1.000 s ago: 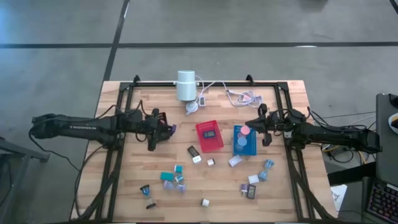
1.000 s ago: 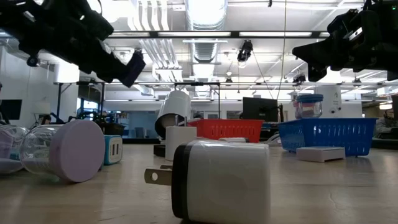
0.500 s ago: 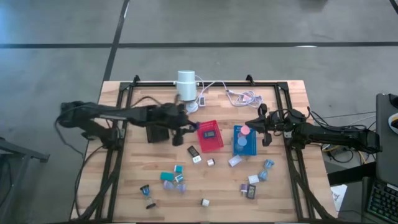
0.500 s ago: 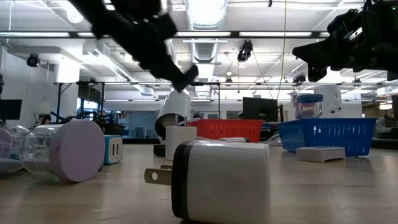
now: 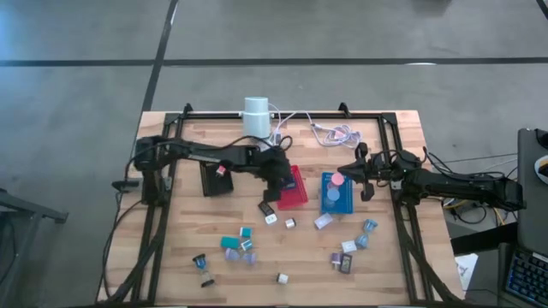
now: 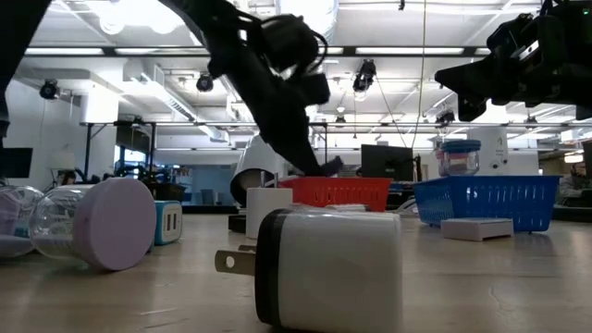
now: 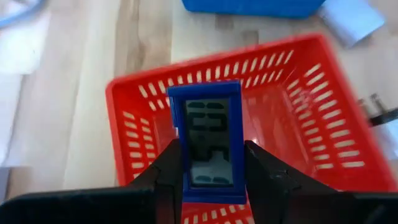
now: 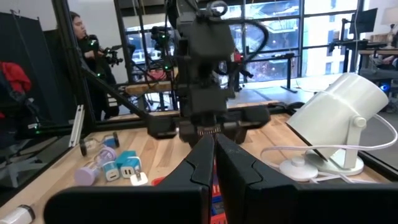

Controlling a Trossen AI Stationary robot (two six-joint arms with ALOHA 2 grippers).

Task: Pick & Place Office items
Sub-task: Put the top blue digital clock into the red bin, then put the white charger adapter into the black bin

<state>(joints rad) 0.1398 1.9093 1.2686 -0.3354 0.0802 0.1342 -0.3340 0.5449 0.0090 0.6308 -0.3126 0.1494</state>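
So the left gripper [image 7: 210, 163] has its jaws clamped partway on a little blue-framed display thing [image 7: 209, 140], one of the office items, hanging right over the red tray [image 7: 298, 118] ahead of the jaws. Right gripper [image 8: 214, 160] just waits with jaws pinched together, nothing in them, beside the blue tray [image 5: 337, 197]. My worry: the piece sits tall between the jaws, so letting go from this height could bounce it off the rim onto the counter [image 5: 411, 128].
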